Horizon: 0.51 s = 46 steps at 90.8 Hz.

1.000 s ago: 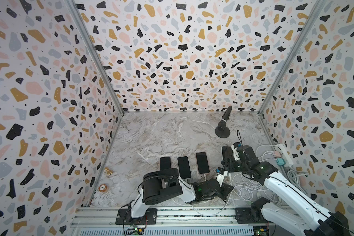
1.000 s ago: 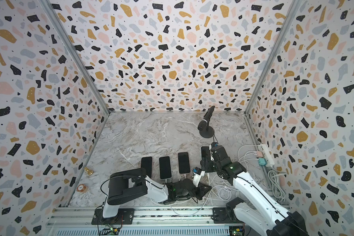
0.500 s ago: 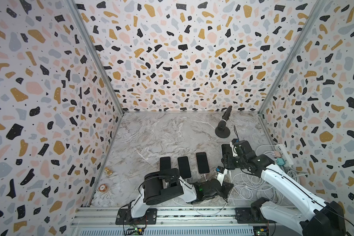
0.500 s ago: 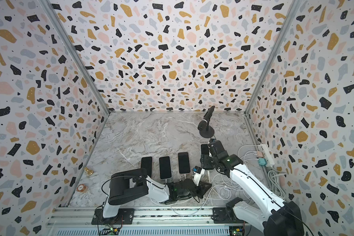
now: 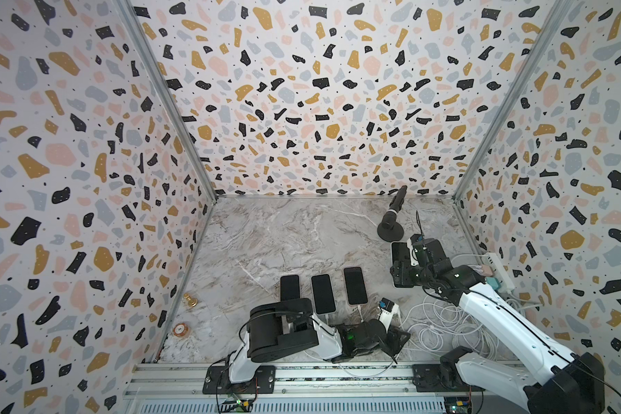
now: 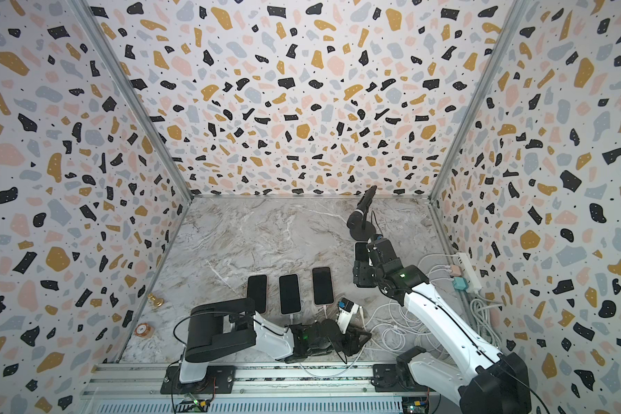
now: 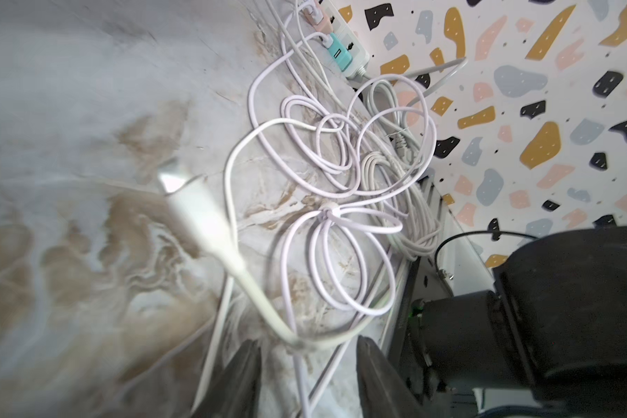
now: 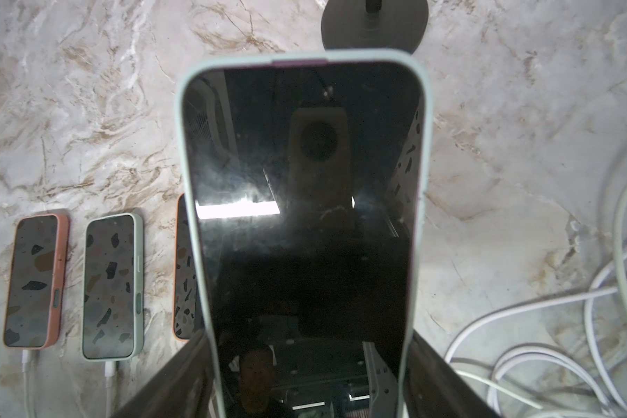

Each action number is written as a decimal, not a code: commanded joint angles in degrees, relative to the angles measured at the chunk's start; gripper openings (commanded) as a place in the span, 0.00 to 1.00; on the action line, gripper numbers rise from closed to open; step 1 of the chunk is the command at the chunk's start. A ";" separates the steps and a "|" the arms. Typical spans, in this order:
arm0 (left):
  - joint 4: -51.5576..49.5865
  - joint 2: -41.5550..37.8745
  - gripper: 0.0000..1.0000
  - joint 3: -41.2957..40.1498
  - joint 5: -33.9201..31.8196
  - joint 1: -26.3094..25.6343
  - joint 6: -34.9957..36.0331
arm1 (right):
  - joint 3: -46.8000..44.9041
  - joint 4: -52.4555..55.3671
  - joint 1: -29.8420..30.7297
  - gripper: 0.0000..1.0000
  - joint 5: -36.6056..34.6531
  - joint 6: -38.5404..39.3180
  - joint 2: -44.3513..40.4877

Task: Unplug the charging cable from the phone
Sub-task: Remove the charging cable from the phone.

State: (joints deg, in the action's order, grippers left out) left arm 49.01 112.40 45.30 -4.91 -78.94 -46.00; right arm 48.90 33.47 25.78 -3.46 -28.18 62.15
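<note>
Marble table [image 5: 266,233], terrazzo-walled cell | by the front rail, left tool [image 7: 306,342] has just sprung apart, white cable plug [image 7: 192,202] loose beside coiled leads | farther back, right tool [image 8: 306,347] clamps the unplugged phone [image 8: 304,181] above the table | unplugging appears complete

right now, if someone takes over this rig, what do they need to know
Left gripper: open, fingers apart, with the charging cable running loose between them.
Right gripper: shut on the mint-cased phone, held above the table.
Done: the cable's plug is free, its metal tip bare. No cable shows at the held phone in the top views, though its port end is hidden.
Left: probably just set the phone down and pull both arms back.
Three other phones lie in a row on the table; at least two have cables plugged in.
</note>
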 commanded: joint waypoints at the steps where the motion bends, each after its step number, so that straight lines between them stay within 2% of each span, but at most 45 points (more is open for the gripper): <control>1: -3.90 -9.15 0.76 -3.62 -3.55 -0.08 6.43 | 1.09 3.32 -1.69 0.38 -0.80 -0.63 2.80; 11: -12.55 -19.53 0.92 -9.38 -6.60 -0.16 9.82 | 2.11 3.89 -2.54 0.37 0.14 -0.26 7.07; 16: -17.93 -27.44 0.98 -12.17 -8.31 -0.17 10.71 | 2.64 3.95 -2.70 0.36 0.30 -0.12 9.58; 36: -49.72 -57.70 1.00 -15.85 -20.74 -0.10 12.04 | 2.96 1.88 -3.35 0.36 -1.85 0.20 17.88; 46: -60.33 -70.59 1.00 -16.20 -25.54 0.05 11.56 | 2.97 0.11 -3.37 0.34 -1.08 0.71 22.24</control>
State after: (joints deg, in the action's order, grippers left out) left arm 6.81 50.48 30.04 -22.26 -78.94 -35.53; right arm 49.25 35.94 22.72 -3.86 -28.05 81.87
